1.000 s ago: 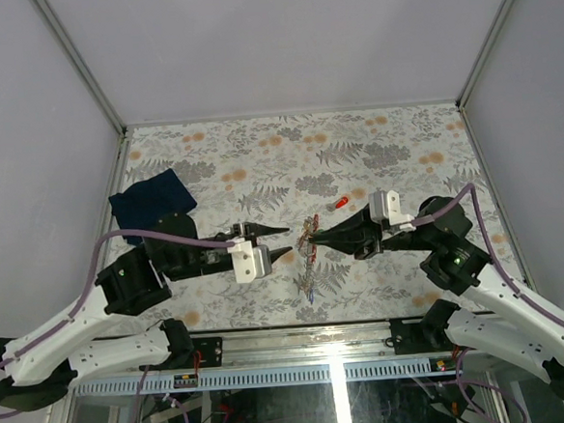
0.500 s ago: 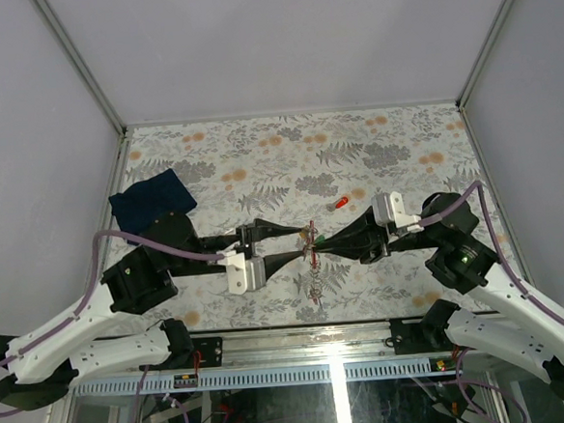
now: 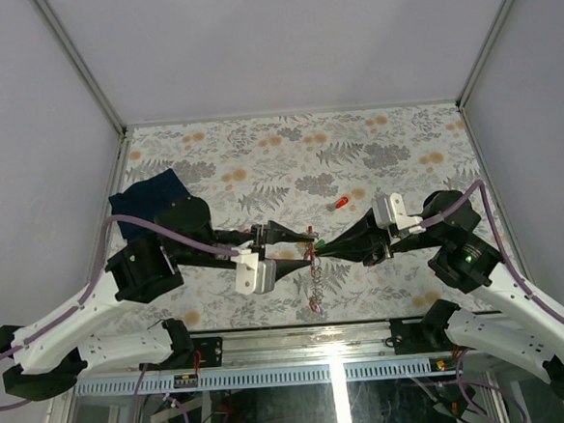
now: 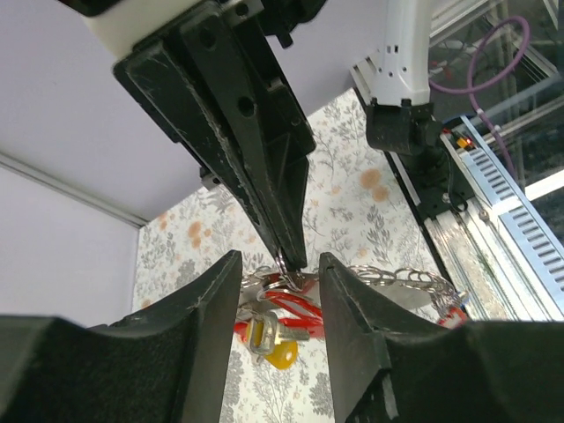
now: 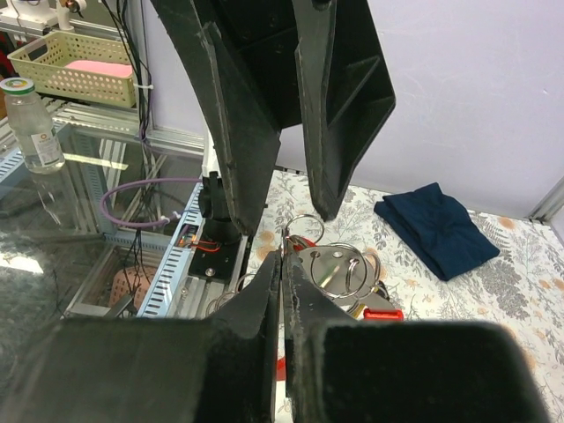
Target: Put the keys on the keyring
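My right gripper (image 3: 316, 251) is shut on the thin ring of the keyring (image 3: 309, 244) and holds it above the table. In the right wrist view its tips (image 5: 283, 260) pinch that ring (image 5: 304, 231) next to the grey fob (image 5: 339, 264). My left gripper (image 3: 307, 246) meets it from the left, open, its jaws standing either side of the bundle (image 4: 279, 260). A yellow-tagged key (image 4: 275, 342) and the red strap (image 4: 304, 308) hang between the left fingers. A chain (image 3: 314, 292) dangles below. One red-tagged key (image 3: 340, 204) lies on the table behind.
A folded dark blue cloth (image 3: 152, 196) lies at the table's left side, also seen in the right wrist view (image 5: 436, 227). Grey walls close in the patterned table (image 3: 403, 145) on three sides. The arms' bases and a metal rail run along the near edge.
My left gripper has travelled right to the keyring, and its jaws now straddle it. The right gripper has kept its grip, shifting only slightly.
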